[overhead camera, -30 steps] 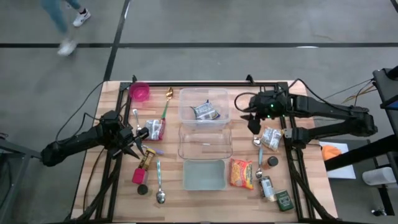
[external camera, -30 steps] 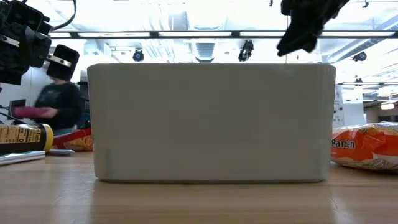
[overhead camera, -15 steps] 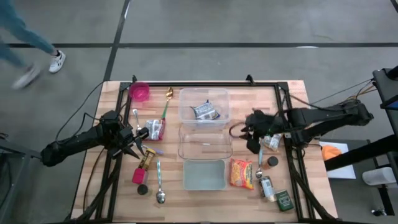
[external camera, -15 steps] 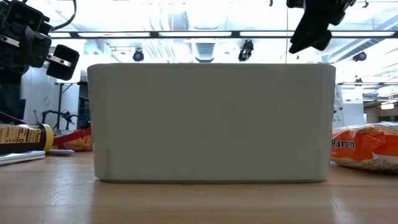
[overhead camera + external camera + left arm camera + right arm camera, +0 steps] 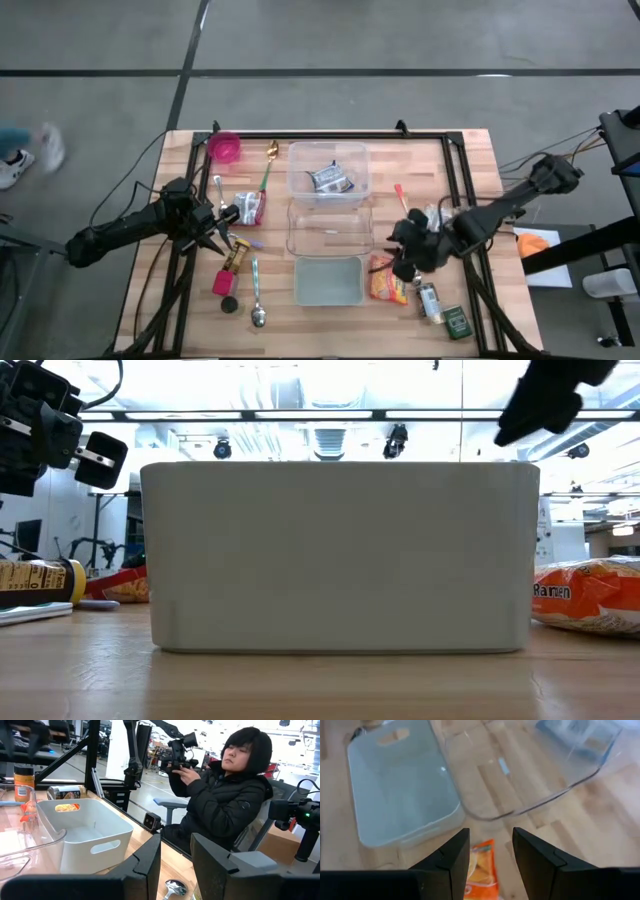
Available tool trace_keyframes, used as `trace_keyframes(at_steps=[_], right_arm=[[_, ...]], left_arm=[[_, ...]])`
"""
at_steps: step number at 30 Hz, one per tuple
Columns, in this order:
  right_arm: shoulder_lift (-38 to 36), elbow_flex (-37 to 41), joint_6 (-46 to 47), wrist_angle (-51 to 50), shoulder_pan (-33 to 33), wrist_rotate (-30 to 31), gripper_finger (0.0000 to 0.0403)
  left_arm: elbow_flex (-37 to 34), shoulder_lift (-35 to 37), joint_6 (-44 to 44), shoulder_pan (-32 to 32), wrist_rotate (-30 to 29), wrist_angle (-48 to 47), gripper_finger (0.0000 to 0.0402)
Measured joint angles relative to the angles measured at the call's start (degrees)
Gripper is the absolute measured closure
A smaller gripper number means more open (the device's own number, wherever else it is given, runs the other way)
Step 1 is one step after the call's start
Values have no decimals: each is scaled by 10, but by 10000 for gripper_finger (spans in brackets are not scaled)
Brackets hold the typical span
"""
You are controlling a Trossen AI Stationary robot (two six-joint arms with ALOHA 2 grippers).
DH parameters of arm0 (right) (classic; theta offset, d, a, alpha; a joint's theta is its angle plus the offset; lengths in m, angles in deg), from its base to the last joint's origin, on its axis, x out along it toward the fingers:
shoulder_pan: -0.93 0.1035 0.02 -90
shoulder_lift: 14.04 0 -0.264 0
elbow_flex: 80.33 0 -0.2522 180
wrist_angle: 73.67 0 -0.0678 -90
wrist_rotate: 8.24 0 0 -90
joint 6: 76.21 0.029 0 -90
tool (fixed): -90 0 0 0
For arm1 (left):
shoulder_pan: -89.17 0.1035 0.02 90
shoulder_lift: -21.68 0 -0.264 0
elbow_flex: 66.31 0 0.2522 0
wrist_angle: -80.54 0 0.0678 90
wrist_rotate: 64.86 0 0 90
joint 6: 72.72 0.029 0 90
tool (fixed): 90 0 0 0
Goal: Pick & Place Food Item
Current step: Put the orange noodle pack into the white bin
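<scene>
An orange ramen packet [image 5: 383,282] lies flat on the wooden table, right of the white bin [image 5: 328,297]. My right gripper [image 5: 402,262] hangs open well above the packet's far end, slanting down; the packet [image 5: 481,870] shows between its fingers [image 5: 451,855], untouched. In the low view it is at the top right [image 5: 545,405], clear of the packet [image 5: 590,595]. My left gripper [image 5: 222,236] stays open and level over the table's left part, holding nothing [image 5: 176,840].
Two clear bins stand beyond the white bin; the far one [image 5: 327,150] holds a silver packet [image 5: 330,179], the middle one [image 5: 330,245] shows nothing inside. Spoons, a red packet [image 5: 249,207], a yellow bottle [image 5: 236,255], small jars and a can [image 5: 458,322] lie around. A person sits beyond the table's near edge [image 5: 225,805].
My right gripper has swung from the far right part of the table, beside the far clear bin, toward the near edge and down, ending over the ramen packet. It stays open. The left arm has kept still.
</scene>
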Motion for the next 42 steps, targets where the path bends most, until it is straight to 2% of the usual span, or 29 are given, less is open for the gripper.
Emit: trace_keyframes(at_steps=[8,18,32,35,42], right_arm=[[78,0,83,12,37,0,255],[156,0,159,12,38,3,255],[168,0,189,27,38,44,254],[168,2,200,27,38,45,239],[172,3,185,31,38,46,156]], left_arm=[[0,0,0,0,0,0,291],[0,0,0,0,0,0,291],[0,0,0,0,0,0,291],[0,0,0,0,0,0,291],[0,0,0,0,0,0,291]])
